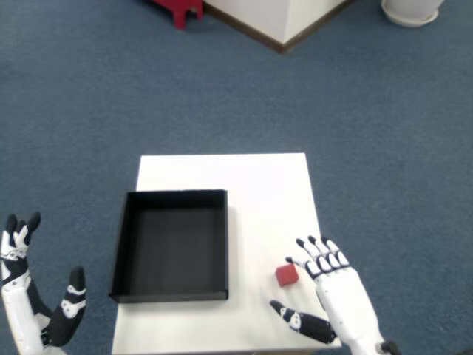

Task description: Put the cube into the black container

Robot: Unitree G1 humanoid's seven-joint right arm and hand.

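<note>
Cube: the small red cube [287,274] rests on the white square desk [266,192], in the desk's near-right area, at roughly 4 o'clock from the desk centre. It lies outside the black container, apart from it, with bare desk surface between the two.

Container: the shallow black rectangular container [123,244] sits on the left half of the desk, at 9 o'clock from the cube. Its interior shows nothing inside. Its left wall lies close to the desk's left edge.

Right hand: the white-and-black five-finger right hand [329,288] is positioned at 4 o'clock from the cube, over the desk's near-right corner. The hand is released: fingers [316,255] are extended and spread, the thumb [299,322] is set wide apart, and nothing is grasped. The fingertips lie just beyond the cube's far side; contact cannot be confirmed.

Left hand: the left hand [29,310] is off the desk at 8 o'clock from the container, over the blue carpet [111,96], fingers extended.

Background: a red object [177,9] and a white wall corner [281,18] appear at 12 o'clock.
</note>
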